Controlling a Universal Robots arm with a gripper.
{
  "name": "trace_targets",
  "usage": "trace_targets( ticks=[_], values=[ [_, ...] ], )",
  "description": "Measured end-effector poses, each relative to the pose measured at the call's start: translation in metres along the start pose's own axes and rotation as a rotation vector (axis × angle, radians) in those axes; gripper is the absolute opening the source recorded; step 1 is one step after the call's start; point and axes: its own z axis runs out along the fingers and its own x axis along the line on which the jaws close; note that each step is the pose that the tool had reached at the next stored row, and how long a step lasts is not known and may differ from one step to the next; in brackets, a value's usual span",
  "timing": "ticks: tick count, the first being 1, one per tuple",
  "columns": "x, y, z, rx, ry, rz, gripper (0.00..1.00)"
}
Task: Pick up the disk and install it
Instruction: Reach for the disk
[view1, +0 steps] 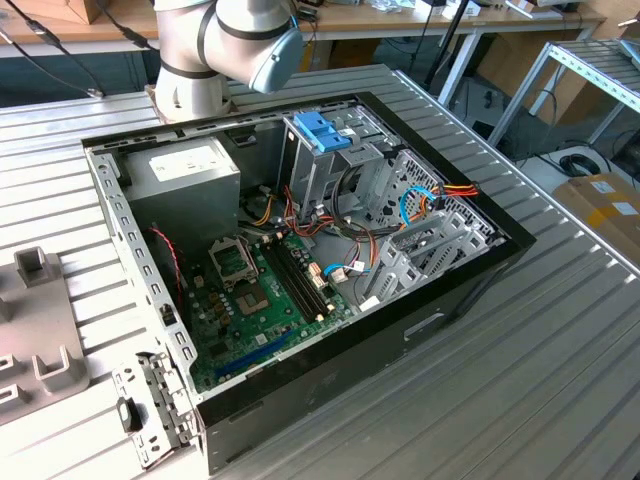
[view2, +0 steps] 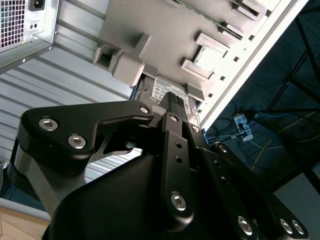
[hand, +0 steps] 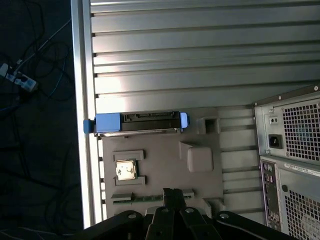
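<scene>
As it stands on edge, disk (hand: 145, 122) parallels slats (hand: 200, 65)

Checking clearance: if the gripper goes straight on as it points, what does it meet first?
The gripper would likely meet the grey fixture plate near the disk; depth is unclear.

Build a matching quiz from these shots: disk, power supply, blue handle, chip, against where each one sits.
Things:
1. disk
2. power supply
3. handle
4. chip

Places:
A. lying flat in a pocket of the fixture
B. on top of the cage
C. standing on edge in the fixture
D. in a corner of the case

Pairs: 1-C, 2-D, 3-B, 4-A
</scene>
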Motion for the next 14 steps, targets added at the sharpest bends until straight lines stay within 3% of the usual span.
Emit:
trace_targets(
  ticks=[14],
  values=[
    [0.0089, -0.0007, -0.0002, 0.0, 0.0, 0.0, 0.1]
  ],
)
